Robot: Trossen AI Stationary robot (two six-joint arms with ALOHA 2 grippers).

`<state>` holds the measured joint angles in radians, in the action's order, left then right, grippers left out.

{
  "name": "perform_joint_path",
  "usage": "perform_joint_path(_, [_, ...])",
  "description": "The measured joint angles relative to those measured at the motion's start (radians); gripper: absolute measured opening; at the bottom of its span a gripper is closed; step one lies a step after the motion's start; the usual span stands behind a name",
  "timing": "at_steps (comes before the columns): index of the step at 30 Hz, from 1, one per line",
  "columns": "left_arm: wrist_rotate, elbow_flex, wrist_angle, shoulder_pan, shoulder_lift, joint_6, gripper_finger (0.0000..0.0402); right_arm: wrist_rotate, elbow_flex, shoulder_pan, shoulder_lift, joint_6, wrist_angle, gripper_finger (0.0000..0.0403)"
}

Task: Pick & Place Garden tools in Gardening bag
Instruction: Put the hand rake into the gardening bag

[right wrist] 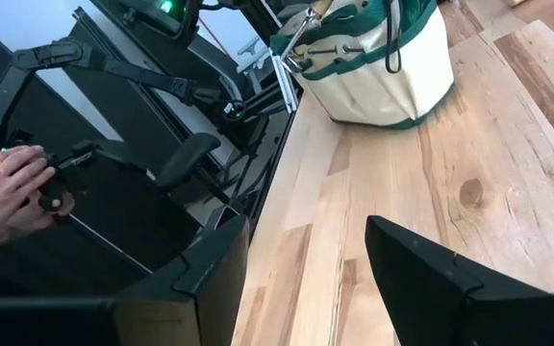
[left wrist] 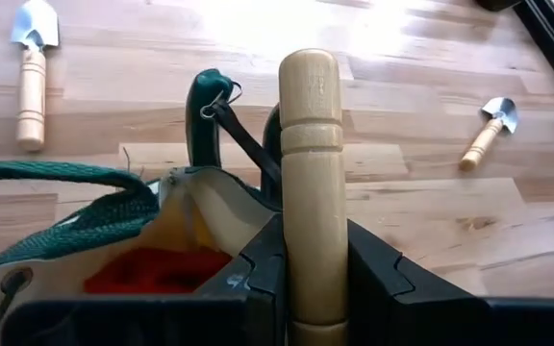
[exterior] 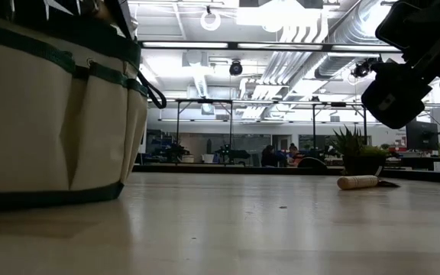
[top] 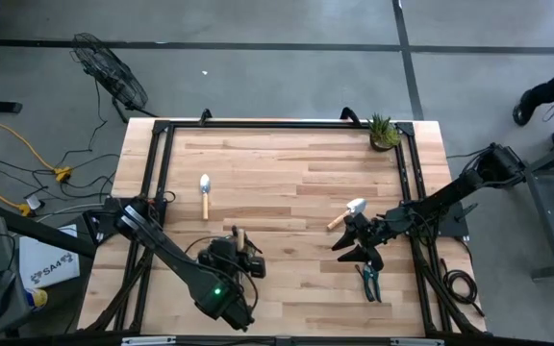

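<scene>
From overhead I see my left hand (top: 241, 252) low over the bag (top: 221, 258) near the desk's (top: 287, 159) front edge, but the arm covers most of the bag there. My left wrist camera fills that in: the fingers (left wrist: 373, 279) are closed narrow on a pale wooden handle (left wrist: 313, 183) that stands upright between them, directly above the bag's open mouth (left wrist: 195, 207). I cannot see the tool's head, so I cannot tell which tool it is. Inside the bag that view shows the red cloth (left wrist: 157, 272), and green pruner handles (left wrist: 207, 111) stick up past the rim beside a green strap (left wrist: 75, 207). The low camera gives me only the bag's beige side with green trim (exterior: 52, 114), a wooden handle (exterior: 357, 182) lying far across the desk, and the plant (exterior: 355, 153) behind it. My right hand (top: 359, 246) hangs over the desk's right side, fingers (right wrist: 421, 264) half open and holding nothing. Overhead, one trowel (top: 205, 192) lies left of centre, a second trowel (top: 346, 213) lies just beside the right hand, and a pruner (top: 369, 282) lies on the desk near that hand. The right wrist camera alone shows a person's hand (right wrist: 8, 192) off the desk's edge.
</scene>
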<state>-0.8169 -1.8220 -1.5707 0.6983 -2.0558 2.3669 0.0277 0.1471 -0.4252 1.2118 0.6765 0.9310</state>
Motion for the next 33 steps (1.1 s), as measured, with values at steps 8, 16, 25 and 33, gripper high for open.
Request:
perform_joint_path(8, [0.030,0.066,0.000,0.012,0.051,-0.007,0.0058,0.000,0.000,0.000,0.000,0.000,0.000,0.0204])
perform_joint_path(16, [0.106,0.102,0.000,0.036,0.058,0.021,0.0058,0.000,0.000,0.000,0.000,0.000,0.000,0.0204])
perform_joint_path(25, [0.131,0.104,0.000,0.012,0.058,0.039,0.0058,0.000,0.000,0.000,0.000,0.000,0.000,0.0204])
perform_joint_path(33, [0.128,0.104,-0.001,-0.021,0.058,0.039,0.0058,0.000,0.000,0.000,0.000,0.000,0.000,0.0204])
